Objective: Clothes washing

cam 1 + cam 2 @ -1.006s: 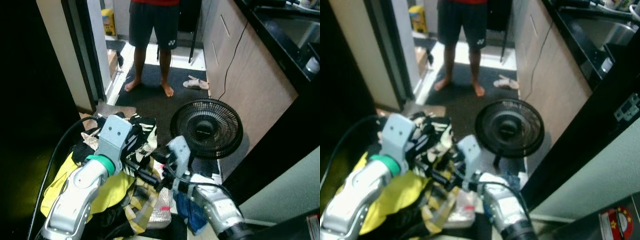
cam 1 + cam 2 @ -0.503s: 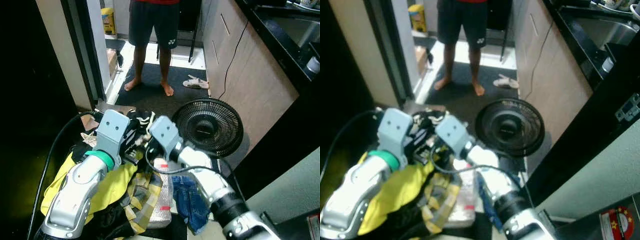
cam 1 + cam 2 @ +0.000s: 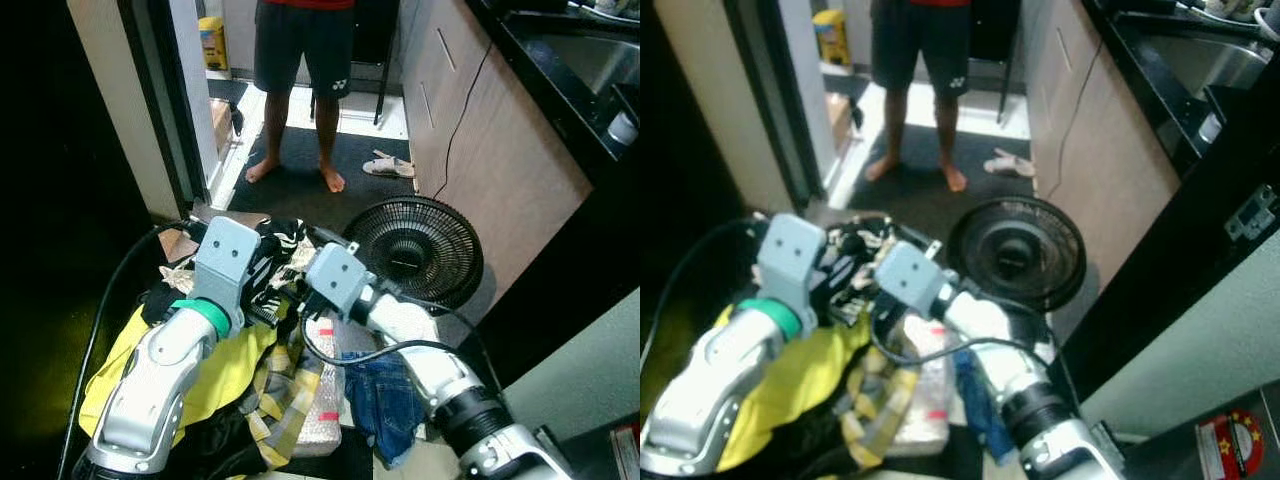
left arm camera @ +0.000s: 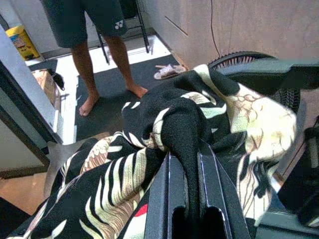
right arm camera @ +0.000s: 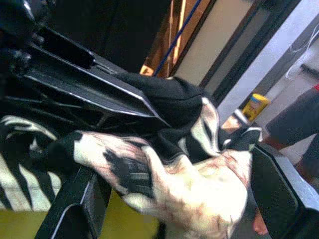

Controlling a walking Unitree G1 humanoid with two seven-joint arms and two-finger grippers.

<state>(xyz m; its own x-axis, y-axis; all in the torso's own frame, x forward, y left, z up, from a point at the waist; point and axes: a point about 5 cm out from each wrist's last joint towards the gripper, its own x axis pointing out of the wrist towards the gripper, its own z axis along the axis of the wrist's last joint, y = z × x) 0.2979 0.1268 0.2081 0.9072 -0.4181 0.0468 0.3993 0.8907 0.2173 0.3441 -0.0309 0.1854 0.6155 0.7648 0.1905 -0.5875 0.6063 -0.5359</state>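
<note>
Laundry pile (image 3: pixel 230 380) at the robot's feet: yellow, plaid and denim pieces. Above it, left gripper (image 4: pixel 187 164) pinches a fold of the black-and-cream patterned garment (image 4: pixel 149 149). Right gripper (image 5: pixel 169 164), fingers spread wide, straddles the same garment. Beyond the pile: floor fan (image 3: pixel 415 255), then a person's bare legs (image 3: pixel 300 130).

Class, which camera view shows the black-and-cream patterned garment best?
The left wrist view: the patterned garment spreads wide there, a black fold pinched between the left hand's fingers. The right wrist view shows a bunched cream part between the right hand's fingers. The eye views show a small patch between both arms.
</note>
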